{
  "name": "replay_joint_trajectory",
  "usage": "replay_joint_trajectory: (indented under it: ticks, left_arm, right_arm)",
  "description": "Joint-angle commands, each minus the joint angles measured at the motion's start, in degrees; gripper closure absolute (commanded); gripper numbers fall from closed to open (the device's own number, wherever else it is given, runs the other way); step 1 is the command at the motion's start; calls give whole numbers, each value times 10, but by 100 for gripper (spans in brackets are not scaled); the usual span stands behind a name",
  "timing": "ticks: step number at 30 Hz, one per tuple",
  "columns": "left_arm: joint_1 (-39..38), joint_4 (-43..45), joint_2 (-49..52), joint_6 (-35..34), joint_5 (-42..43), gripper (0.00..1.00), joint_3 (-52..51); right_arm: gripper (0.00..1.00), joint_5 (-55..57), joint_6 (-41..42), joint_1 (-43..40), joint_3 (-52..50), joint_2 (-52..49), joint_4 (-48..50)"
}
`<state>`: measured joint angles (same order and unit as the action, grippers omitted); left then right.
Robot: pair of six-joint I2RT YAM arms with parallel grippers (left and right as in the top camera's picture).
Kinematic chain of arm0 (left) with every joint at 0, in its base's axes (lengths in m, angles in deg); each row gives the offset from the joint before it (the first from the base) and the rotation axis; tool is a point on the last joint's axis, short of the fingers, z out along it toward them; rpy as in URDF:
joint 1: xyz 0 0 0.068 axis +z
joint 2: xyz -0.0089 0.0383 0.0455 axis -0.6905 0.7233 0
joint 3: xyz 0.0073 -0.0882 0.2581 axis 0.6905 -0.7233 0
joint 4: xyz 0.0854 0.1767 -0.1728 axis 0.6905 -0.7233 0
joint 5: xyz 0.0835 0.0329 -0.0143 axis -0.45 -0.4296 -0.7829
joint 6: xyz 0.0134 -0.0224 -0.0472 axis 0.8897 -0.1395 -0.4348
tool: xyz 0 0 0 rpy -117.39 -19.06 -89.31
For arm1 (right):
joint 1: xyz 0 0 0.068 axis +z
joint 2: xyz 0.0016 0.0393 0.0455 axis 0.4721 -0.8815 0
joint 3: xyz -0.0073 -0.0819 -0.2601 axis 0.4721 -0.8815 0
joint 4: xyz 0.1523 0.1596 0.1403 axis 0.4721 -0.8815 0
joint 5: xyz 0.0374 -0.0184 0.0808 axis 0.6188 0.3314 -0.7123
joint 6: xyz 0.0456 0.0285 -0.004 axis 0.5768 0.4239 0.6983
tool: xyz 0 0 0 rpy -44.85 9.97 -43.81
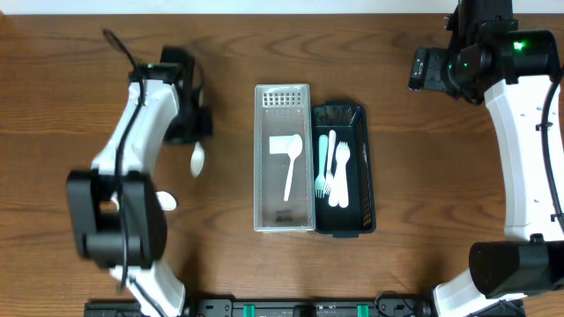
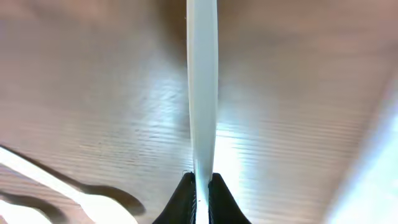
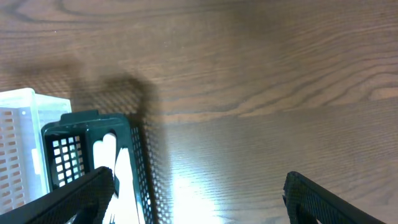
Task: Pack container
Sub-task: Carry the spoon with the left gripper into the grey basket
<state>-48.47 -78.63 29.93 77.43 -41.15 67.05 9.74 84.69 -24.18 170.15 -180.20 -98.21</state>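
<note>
My left gripper (image 1: 196, 132) is shut on a white plastic spoon (image 1: 197, 159), held above the table left of the containers; in the left wrist view the spoon's handle (image 2: 202, 93) runs straight up from between the closed fingers (image 2: 202, 186). A clear white bin (image 1: 264, 211) holds a white spoon (image 1: 287, 158). A dark green basket (image 1: 366, 176) beside it holds white forks (image 1: 339, 180) and a pale green fork (image 1: 322, 167). My right gripper (image 3: 199, 186) is open and empty, high at the back right, over bare table.
Another white utensil (image 1: 166, 201) lies on the table by the left arm; it also shows in the left wrist view (image 2: 74, 199). The white bin's corner (image 3: 25, 106) shows in the right wrist view. Bare wood lies right of the basket.
</note>
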Motion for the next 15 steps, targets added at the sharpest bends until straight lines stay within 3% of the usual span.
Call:
replay_joint_trajectory:
  ticks: [1, 7, 11, 15]
  left_arm:
    - [-61, -4, -91, 1, -9, 94, 45]
    - [-184, 22, -142, -7, -22, 94, 47]
    - [-242, 48, -122, -9, -22, 94, 29]
    - [-266, 73, -74, -54, -21, 94, 10]
  right_arm:
    - [10, 5, -7, -3, -3, -1, 0]
    - [10, 5, -7, -3, -3, -1, 1]
    - [10, 5, -7, -3, -3, -1, 1]
    - [10, 5, -7, -3, -3, -1, 1]
